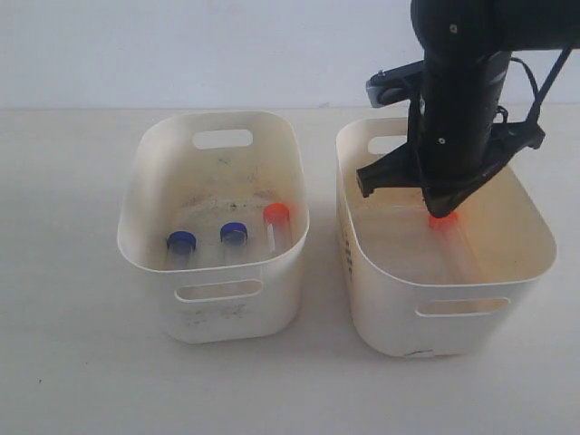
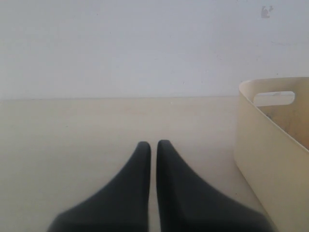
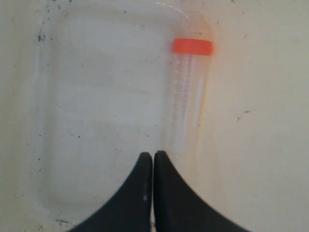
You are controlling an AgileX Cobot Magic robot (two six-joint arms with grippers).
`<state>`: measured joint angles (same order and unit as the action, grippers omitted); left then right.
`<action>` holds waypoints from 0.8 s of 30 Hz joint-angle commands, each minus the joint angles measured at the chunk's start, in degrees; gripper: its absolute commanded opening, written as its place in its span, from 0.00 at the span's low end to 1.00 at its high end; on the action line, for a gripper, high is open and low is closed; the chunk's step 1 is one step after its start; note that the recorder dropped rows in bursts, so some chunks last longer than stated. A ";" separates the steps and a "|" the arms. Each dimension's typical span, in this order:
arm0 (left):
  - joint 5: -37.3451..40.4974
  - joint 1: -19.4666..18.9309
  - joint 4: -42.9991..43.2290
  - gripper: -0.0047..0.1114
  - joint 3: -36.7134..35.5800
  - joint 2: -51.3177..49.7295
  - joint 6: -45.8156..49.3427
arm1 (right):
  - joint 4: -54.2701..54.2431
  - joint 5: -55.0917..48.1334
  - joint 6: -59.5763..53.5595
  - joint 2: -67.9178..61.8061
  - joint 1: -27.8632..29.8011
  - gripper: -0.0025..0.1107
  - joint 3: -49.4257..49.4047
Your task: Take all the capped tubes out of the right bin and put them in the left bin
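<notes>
In the exterior view the left bin (image 1: 145,172) holds three capped tubes on its scuffed floor: two blue-capped tubes (image 1: 181,242) (image 1: 234,233) and one orange-capped tube (image 1: 276,216). The right bin (image 1: 399,308) holds the other orange-capped tube (image 1: 442,220), which lies near a floor corner in the right wrist view (image 3: 188,92). My right gripper (image 1: 442,205) hangs inside this bin just above that tube, shut and empty (image 3: 153,155). My left gripper (image 2: 153,143) is shut with nothing in it, well above the table beside a cream bin wall (image 2: 270,150).
Both bins stand side by side on a pale table (image 1: 63,362) before a white wall. The black right arm (image 1: 462,91) reaches down from above and covers the right bin's far rim. The left arm is out of the exterior view.
</notes>
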<state>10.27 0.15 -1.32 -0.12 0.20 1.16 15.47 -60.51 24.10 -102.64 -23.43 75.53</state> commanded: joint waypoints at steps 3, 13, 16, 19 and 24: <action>-0.42 0.41 -0.19 0.08 0.12 -0.20 -0.24 | 0.47 3.67 1.16 0.09 0.23 0.02 -2.87; -0.42 0.41 -0.19 0.08 0.12 -0.20 -0.24 | 0.37 1.32 1.92 -4.95 1.20 0.02 -2.87; -0.42 0.41 -0.19 0.08 0.12 -0.20 -0.24 | 0.73 1.02 1.92 -6.01 1.78 0.02 -2.87; -0.42 0.41 -0.19 0.08 0.12 -0.20 -0.24 | 1.97 1.15 1.92 -6.47 1.77 0.02 -2.87; -0.42 0.41 -0.19 0.08 0.12 -0.20 -0.24 | 2.24 1.57 1.92 -7.39 1.77 0.02 -2.87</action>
<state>10.27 0.15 -1.32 -0.12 0.20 1.16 16.96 -59.07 25.94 -109.65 -22.06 72.78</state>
